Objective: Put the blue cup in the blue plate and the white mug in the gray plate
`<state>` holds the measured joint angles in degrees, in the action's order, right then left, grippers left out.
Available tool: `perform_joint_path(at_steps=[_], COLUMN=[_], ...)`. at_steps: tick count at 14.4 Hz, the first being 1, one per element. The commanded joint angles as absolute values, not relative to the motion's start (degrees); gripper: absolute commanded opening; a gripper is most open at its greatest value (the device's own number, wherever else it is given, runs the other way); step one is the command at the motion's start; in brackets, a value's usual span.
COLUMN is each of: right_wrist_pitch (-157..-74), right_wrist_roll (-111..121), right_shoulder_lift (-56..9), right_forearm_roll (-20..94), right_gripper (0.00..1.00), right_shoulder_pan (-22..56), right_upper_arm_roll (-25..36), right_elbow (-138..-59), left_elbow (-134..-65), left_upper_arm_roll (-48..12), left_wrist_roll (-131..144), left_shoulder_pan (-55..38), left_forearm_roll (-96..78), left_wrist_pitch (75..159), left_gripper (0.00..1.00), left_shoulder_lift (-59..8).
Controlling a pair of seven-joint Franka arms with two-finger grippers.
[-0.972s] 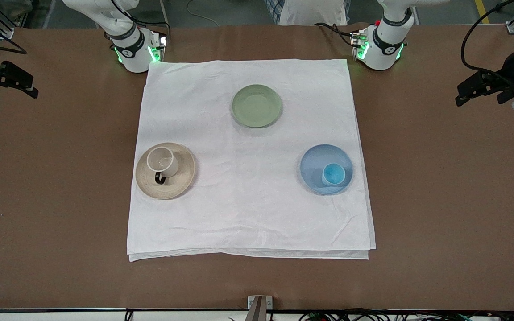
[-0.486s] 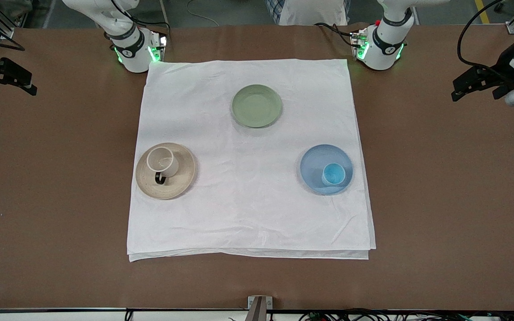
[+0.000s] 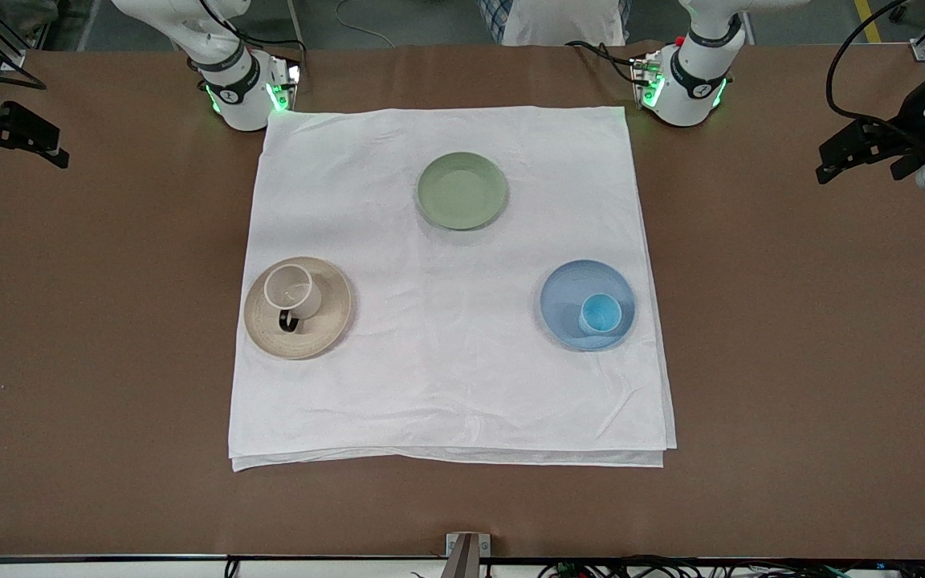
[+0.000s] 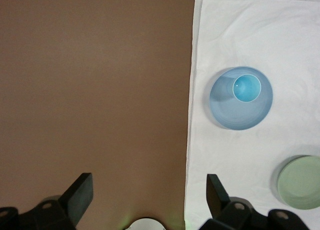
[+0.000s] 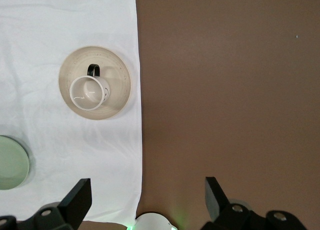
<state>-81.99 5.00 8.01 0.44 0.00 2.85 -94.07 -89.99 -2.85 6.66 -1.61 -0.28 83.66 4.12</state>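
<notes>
**Both grippers wide open and empty; cups seated on their plates**

Left gripper (image 3: 860,152): at the right edge of the front frame, over bare brown table (image 3: 792,337) off the cloth's edge. Fingers spread wide in the left wrist view (image 4: 150,197), nothing between them, touching nothing.

Right gripper (image 3: 25,140): at the left edge of the front frame, over bare table as well. Fingers wide apart in the right wrist view (image 5: 145,197), holding nothing.

Blue cup (image 3: 600,313): upright on the blue plate (image 3: 567,293), off-centre toward the plate's lower right rim in the front frame. Right of centre on the white cloth (image 3: 446,377), well apart from the left gripper.

White mug (image 3: 292,291): upright on the gray plate (image 3: 330,317), dark handle pointing toward the frame's bottom. Left of centre in the frame, at the cloth's edge, well apart from the right gripper.

Green plate (image 3: 462,190): upper centre of the cloth, bare.
</notes>
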Motion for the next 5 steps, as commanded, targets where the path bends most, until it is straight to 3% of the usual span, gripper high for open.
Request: perform_joint_path(at_steps=[1,5], right_wrist_pitch=[-81.47,-79.63], right_wrist_roll=[4.22,4.22], right_shoulder_lift=[8.44,8.44], right_forearm_roll=[1.14,0.88], right_gripper=[1.0,1.0], right_shoulder_pan=[0.09,-0.09], right_upper_arm_roll=[2.9,3.16], right_elbow=[-93.96,-93.52], left_elbow=[-89.03,-88.95], left_upper_arm_roll=[-2.72,-2.72], left_wrist_roll=[5.71,5.8], left_shoulder_pan=[-1.58,-1.76], left_forearm_roll=[0.26,0.35], left_wrist_pitch=[83.58,83.58], left_gripper=[1.0,1.0], left_shoulder_lift=[3.96,3.78])
